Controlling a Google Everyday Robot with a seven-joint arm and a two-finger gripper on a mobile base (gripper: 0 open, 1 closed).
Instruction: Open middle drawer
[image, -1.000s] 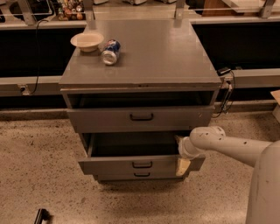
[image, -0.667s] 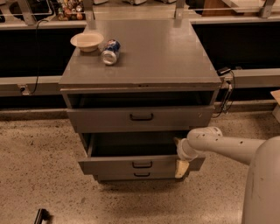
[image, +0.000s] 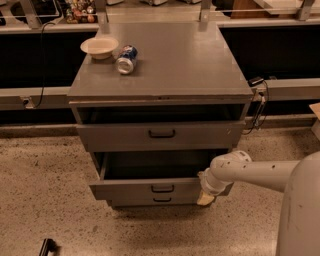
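Note:
The grey cabinet (image: 180, 65) has three drawers. The middle drawer (image: 125, 190), a low grey front with a small black handle (image: 162, 188), stands pulled out, and its dark inside shows above the front panel. My gripper (image: 205, 197), at the end of the white arm (image: 250, 170) that reaches in from the right, sits at the right end of the middle drawer's front, low against the panel. The lowest drawer (image: 135, 201) sits pushed in just beneath it.
The taller top drawer (image: 115, 136) is out a little, with a dark gap above it. A cream bowl (image: 99, 47) and a tipped blue can (image: 126, 59) lie on the cabinet top. A cable (image: 259, 105) hangs at the right. A black object (image: 47, 246) lies on the floor.
My gripper has shifted slightly left and down along the drawer's right end. The middle drawer stays pulled out about as far as before.

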